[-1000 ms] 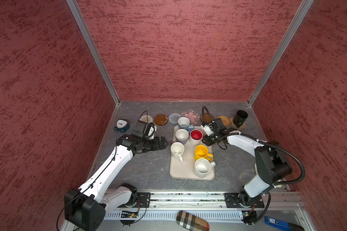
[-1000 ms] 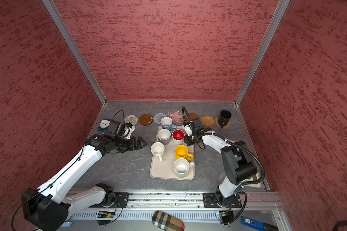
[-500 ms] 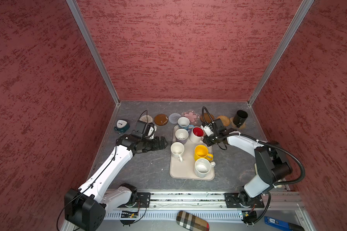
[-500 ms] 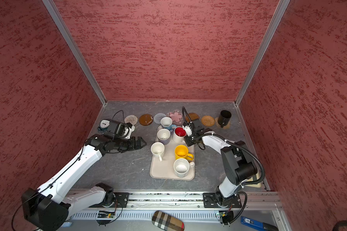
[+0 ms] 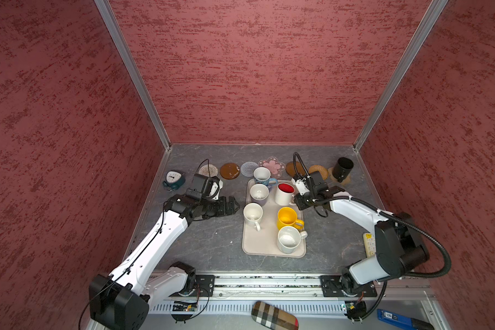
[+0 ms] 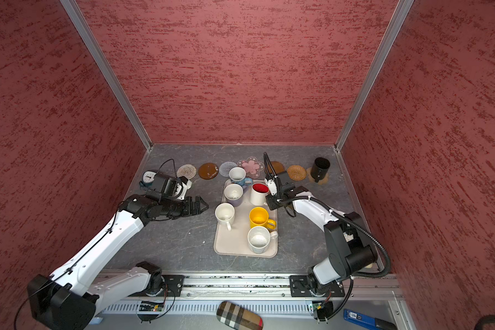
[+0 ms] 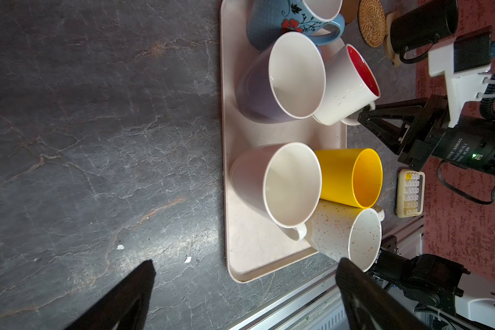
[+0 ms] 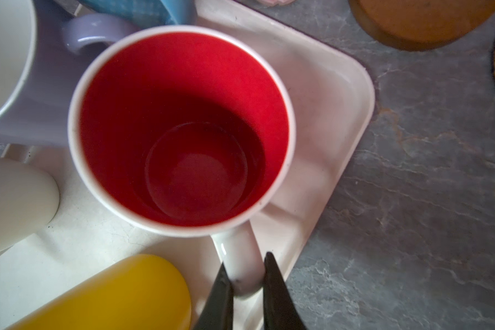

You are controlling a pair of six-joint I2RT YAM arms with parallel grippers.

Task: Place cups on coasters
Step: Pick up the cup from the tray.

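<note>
Black mug [image 5: 343, 168] sits on its coaster [image 5: 332, 172], six more wait on the tray [image 5: 265, 243]; right fingers [image 8: 273, 291] pinch the red-lined mug [image 8: 180, 128] by its handle, left fingers [image 7: 123, 303] are spread.

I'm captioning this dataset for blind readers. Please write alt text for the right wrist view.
The right hand pinches the handle of a white mug with a red inside between its dark fingers, seen from above over a pale tray. A yellow mug and a lavender mug crowd it; a brown coaster lies on the grey table.
</note>
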